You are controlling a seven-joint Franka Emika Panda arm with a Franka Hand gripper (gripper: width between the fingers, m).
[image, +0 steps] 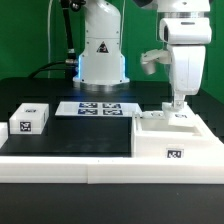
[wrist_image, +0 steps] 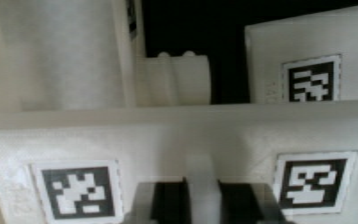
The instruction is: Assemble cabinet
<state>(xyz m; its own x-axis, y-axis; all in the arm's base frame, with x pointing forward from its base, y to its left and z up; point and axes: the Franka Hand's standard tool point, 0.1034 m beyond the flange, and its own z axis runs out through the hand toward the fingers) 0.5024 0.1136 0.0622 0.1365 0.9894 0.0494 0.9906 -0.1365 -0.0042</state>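
Plainly, cabinet (image: 155,137) lying flat, tagged face toward exterior camera; pincer (image: 178,105) atop it, grip cannot be told

The exterior view is bright and evenly lit, with a green background behind the far edge of the table (image: 85,135). The white cabinet (image: 155,133), at the edge on the exterior view's right, looks almost washed out. The wrist view is soft, and its marker tags (wrist_image: 78,190) are slightly blurred.

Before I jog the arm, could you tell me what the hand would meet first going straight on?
The white cabinet right below the hand; the gap looks small, though depth is unclear and it may already touch.
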